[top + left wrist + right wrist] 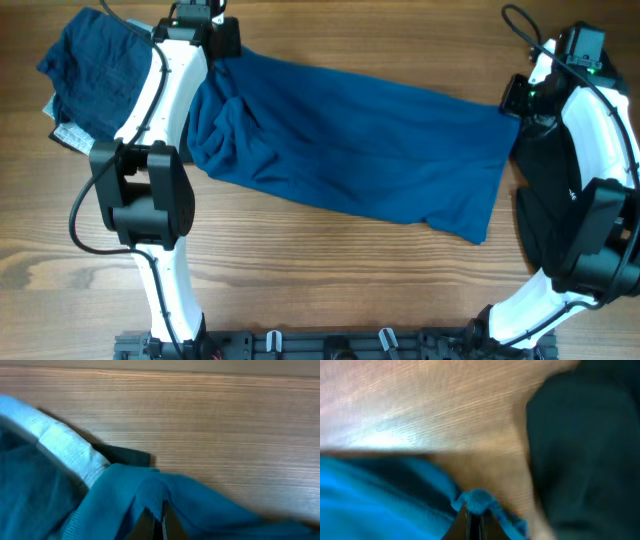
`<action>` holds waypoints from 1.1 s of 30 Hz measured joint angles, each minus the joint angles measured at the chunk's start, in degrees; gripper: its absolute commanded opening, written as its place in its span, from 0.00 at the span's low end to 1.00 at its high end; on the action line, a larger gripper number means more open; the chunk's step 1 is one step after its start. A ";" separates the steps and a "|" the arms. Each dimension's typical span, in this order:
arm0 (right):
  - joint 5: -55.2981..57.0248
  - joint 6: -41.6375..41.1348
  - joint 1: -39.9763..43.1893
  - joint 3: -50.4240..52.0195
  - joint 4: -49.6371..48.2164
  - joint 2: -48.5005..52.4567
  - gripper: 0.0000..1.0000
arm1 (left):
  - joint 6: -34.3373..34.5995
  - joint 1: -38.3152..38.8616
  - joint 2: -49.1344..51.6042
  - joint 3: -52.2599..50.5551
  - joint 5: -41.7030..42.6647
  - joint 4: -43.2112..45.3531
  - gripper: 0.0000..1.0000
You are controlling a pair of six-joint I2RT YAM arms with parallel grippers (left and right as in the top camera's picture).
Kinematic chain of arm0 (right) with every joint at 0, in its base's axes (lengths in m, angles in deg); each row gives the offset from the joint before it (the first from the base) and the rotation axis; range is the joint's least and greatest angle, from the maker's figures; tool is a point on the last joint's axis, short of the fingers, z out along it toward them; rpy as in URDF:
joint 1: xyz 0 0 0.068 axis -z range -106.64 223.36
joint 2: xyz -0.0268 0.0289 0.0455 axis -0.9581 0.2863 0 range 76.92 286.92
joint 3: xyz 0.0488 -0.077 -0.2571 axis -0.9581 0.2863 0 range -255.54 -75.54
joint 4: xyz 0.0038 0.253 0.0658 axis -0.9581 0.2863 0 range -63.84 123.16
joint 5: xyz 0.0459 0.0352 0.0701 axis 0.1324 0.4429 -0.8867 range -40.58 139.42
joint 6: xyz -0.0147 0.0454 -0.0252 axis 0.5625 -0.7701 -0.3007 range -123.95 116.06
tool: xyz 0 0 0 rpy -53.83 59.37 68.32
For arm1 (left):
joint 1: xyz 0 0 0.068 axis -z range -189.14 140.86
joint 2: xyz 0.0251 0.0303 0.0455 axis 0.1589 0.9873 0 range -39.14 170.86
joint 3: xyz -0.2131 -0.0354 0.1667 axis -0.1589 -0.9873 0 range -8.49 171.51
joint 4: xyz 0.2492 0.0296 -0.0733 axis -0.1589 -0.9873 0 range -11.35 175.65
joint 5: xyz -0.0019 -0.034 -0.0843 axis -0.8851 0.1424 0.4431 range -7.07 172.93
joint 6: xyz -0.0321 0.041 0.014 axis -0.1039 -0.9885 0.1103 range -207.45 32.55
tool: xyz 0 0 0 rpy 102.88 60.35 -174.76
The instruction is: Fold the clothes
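A blue garment [350,150] lies stretched across the middle of the wooden table, bunched at its left end. My left gripper [225,45] is at its far left corner and is shut on the fabric [150,491], which drapes over the jaws. My right gripper [518,98] is at the far right corner and is shut on a pinch of the blue cloth [476,500]. Both corners look lifted slightly off the table.
A dark blue garment [95,65] with a grey-white piece [68,135] under it lies at the far left; the white piece also shows in the left wrist view [65,447]. A black garment [555,190] lies at the right, under the right arm.
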 measured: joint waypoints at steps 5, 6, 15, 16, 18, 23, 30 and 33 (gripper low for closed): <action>-4.79 -1.25 0.00 0.04 9.68 -2.99 0.04 | 0.00 0.00 -5.07 -0.02 0.00 -12.66 0.04; -5.25 -1.53 0.00 0.04 12.11 -5.44 0.04 | 0.00 0.00 -8.02 -0.02 0.00 -15.13 0.04; -5.31 -1.53 0.24 2.40 21.29 -9.53 0.04 | 0.68 0.00 -12.37 -0.04 0.00 -32.44 0.04; -5.31 -1.53 0.31 3.45 21.31 -9.53 0.04 | 0.90 0.00 -12.37 -0.04 0.00 -33.40 0.04; -5.29 -1.53 0.35 6.82 20.90 -9.53 0.04 | 1.18 0.00 -12.35 -0.04 0.00 -35.54 0.04; -5.31 -1.53 1.86 14.64 18.29 -9.53 0.08 | 1.31 0.00 -12.35 -5.46 -0.02 -35.93 0.04; -5.09 -1.68 8.11 16.26 16.98 -9.53 0.62 | 2.25 0.00 -12.33 -10.16 -0.07 -35.87 1.00; -5.11 -0.52 8.66 16.26 16.83 -9.53 0.65 | 3.13 0.00 -12.33 -10.16 -0.07 -34.86 1.00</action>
